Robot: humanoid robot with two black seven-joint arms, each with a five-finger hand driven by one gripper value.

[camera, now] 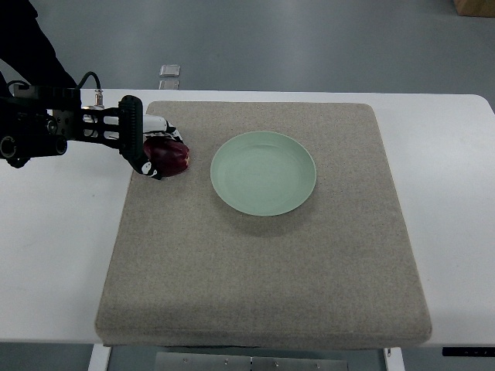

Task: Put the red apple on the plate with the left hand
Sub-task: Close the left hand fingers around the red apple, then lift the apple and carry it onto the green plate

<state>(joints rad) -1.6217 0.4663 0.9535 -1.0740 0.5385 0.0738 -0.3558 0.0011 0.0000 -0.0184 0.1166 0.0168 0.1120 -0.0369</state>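
A dark red apple sits at the left edge of the grey mat, left of the pale green plate. My left hand comes in from the picture's left edge and its fingers are curled around the apple from the left and top. The apple is about half its own width from the plate's rim. The plate holds nothing. I cannot tell whether the apple rests on the mat or is lifted slightly. The right arm does not show.
The grey mat covers most of a white table. A small clear object lies on the floor beyond the table's far edge.
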